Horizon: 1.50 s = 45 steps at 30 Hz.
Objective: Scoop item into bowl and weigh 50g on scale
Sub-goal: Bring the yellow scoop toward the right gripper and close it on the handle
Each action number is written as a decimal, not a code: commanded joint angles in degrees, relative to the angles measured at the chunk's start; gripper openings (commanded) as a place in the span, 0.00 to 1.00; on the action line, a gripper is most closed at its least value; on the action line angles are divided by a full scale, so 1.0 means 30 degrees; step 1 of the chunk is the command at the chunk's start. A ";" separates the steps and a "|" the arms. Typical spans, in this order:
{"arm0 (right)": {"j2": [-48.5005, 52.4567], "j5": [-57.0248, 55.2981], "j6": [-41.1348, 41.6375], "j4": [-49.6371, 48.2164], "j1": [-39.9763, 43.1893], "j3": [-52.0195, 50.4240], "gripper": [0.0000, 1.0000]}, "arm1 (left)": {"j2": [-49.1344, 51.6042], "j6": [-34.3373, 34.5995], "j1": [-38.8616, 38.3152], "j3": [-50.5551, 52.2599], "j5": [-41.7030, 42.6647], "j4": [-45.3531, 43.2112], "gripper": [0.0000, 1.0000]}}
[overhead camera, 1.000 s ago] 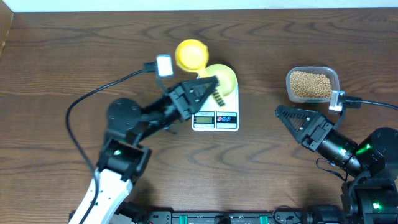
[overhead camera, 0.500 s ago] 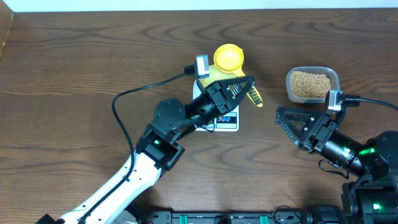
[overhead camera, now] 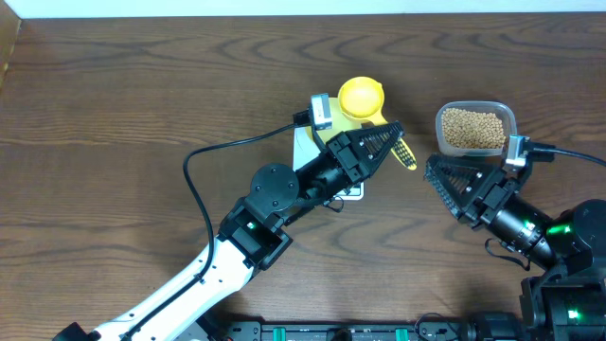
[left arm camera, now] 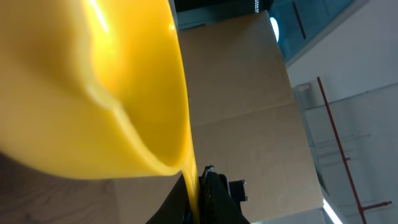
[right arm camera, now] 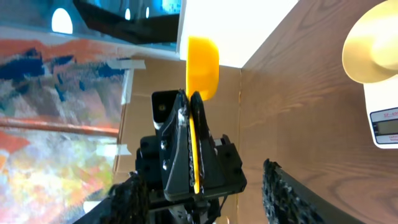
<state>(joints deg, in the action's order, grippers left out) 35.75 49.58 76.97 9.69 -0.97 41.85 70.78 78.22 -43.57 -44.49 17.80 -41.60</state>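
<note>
Left pincer (overhead camera: 390, 140) is clamped on the handle of the yellow scoop (overhead camera: 361, 97), held off the counter (overhead camera: 142, 95) by the scale (right arm camera: 387, 102). Pale-yellow bowl (right arm camera: 372, 40) sits on the scale; from overhead the left arm and scoop cover part of it. Beans (overhead camera: 473, 128) are all in the clear tub (overhead camera: 512, 116), and the right pincer (overhead camera: 437, 180) hovers near it, fingers apart, holding nothing.
</note>
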 commanded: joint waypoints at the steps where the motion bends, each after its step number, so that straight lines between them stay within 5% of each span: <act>1: -0.0007 -0.1064 0.0597 -0.0044 -0.0408 0.0262 0.56 | -0.0015 0.0029 -0.0058 -0.0299 -0.0262 -0.0182 0.07; 9: 0.1443 -0.3322 0.0612 -0.2266 -0.3395 0.0262 0.58 | -0.0015 0.0029 -0.0058 -0.0299 -0.0321 -0.0182 0.07; 14: 0.3177 -0.3628 0.0765 -0.3235 -0.4670 0.0262 0.51 | -0.0022 0.0029 -0.0058 -0.0299 -0.0321 -0.0175 0.07; 29: 0.3789 -0.3978 0.0758 -0.4736 -0.4787 0.0262 0.32 | -0.0015 -0.0284 -0.0036 -0.0299 -0.1042 -0.0175 0.07; 45: 0.3789 -0.3759 0.1056 -0.4743 -0.4787 0.0262 0.28 | -0.0015 -0.1413 -0.0044 -0.0299 -0.2171 0.1020 0.07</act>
<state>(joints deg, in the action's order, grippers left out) 47.35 38.54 79.66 -4.36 -14.92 41.91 70.78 74.96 -43.62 -44.49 12.10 -38.83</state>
